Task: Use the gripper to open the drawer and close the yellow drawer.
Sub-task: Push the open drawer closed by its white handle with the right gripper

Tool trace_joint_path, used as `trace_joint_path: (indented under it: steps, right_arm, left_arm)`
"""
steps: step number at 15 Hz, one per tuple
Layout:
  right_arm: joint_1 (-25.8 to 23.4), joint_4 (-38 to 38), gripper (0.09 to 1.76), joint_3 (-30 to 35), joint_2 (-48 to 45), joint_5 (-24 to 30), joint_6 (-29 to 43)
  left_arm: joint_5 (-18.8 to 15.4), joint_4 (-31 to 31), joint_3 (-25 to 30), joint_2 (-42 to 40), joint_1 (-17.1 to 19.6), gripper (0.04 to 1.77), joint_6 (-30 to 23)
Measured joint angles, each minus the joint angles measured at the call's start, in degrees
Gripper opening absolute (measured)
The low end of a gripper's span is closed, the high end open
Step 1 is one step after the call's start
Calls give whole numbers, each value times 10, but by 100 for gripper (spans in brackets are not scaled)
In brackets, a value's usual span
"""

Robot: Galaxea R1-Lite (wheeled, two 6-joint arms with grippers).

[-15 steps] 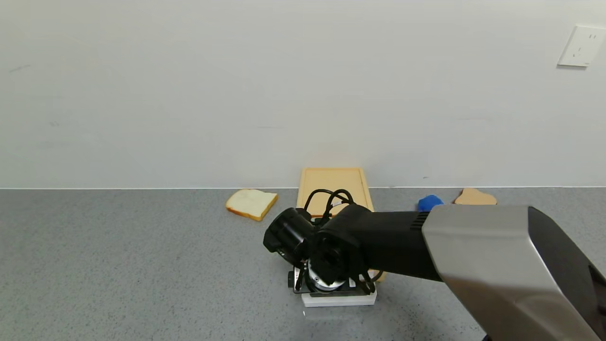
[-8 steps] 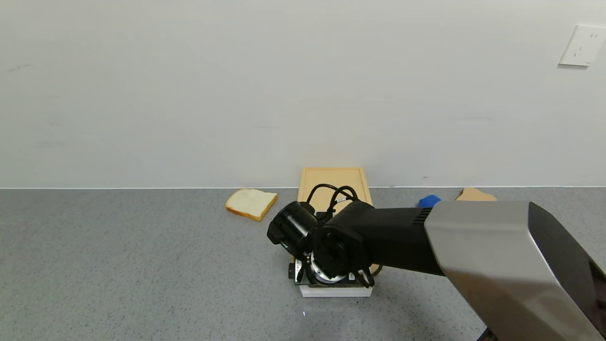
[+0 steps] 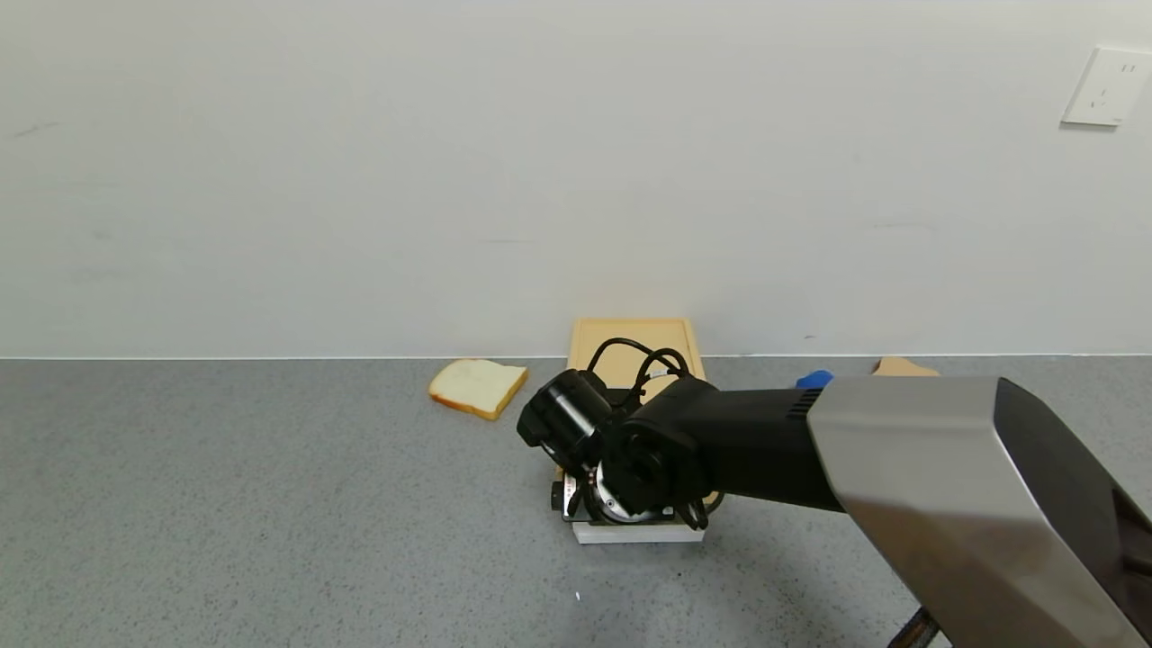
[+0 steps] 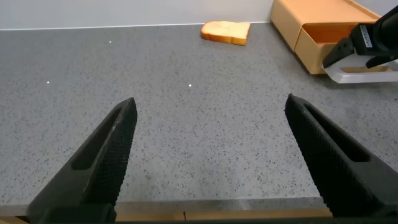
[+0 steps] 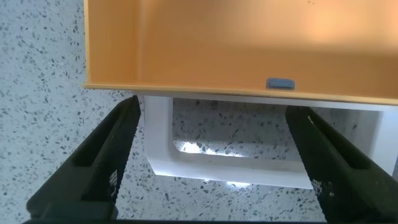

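Note:
The pale yellow drawer (image 3: 634, 346) stands against the wall, and its tray is pulled out toward me. Its white loop handle (image 3: 639, 533) shows just under my right wrist. In the right wrist view my right gripper (image 5: 214, 112) is open. One finger stands beside the handle's left end and the other across its loop, in front of the tray (image 5: 249, 50). The left wrist view shows the tray (image 4: 323, 43) sticking out of its case, with the right gripper (image 4: 373, 43) on the handle. My left gripper (image 4: 211, 106) is open and empty over the table's near edge.
A bread slice (image 3: 477, 385) lies left of the drawer. A blue rolled cloth (image 3: 813, 379) and another bread slice (image 3: 900, 364) lie to its right, partly hidden behind my right arm. The wall runs close behind the drawer.
My right gripper and the white handle have moved toward the wall. The drawer tray has slid further into its case.

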Motion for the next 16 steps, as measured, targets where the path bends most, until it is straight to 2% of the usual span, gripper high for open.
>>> trace_joint_path:
  steps: [16]
  right_arm:
    - [-39,-154,171,-1,25,-1,-72]
  left_arm:
    - [0,0,0,0,0,172,0]
